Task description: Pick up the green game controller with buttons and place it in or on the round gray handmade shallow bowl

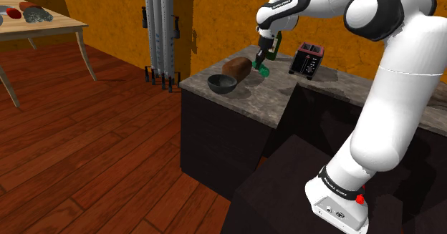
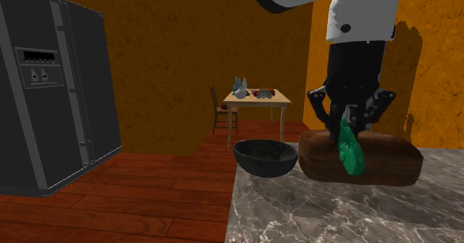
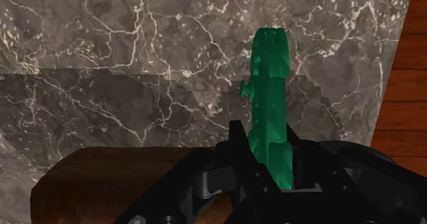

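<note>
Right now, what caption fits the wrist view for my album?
Black gripper clasping a green game controller over a grey marbled counter, brown loaf nearby.

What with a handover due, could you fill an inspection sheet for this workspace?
Surface: marbled counter.
Job's things: green controller clasped in the gripper, by the loaf; dark bowl near the counter's edge, controller not in it.
Clutter: brown loaf; toaster.
Gripper: gripper shut on the controller.
Cables: nothing seen.
Surroundings: wood floor, orange walls, fridge, table.
</note>
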